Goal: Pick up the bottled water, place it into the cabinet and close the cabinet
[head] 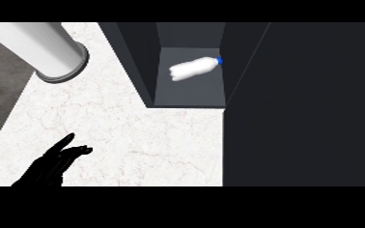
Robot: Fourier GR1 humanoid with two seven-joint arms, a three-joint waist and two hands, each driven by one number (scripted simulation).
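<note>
From my feed, the biggest thing is the white marbled counter [143,135], which takes up the left and middle of the view. Next is a wide dark panel [299,106] that fills the whole right side from top to bottom; I cannot tell whether it is the cabinet's door or its side. The cabinet [135,63] itself sits at the top centre, standing open toward me, with dark walls left and right and a grey floor inside. At the upper left a thick white cylinder [43,48] with a grey rim slants across the counter's corner, and below it a strip of dark grey ground [10,87] runs along the counter's left edge. The left hand [50,166] shows at the lower left, over the counter and well apart from the cabinet; its fingers are stretched out and slightly spread, pointing up and to the right, holding nothing. The bottle [192,68] lies on its side inside the cabinet, on the grey floor, tilted so that its blue cap [220,61] points toward the right wall.
</note>
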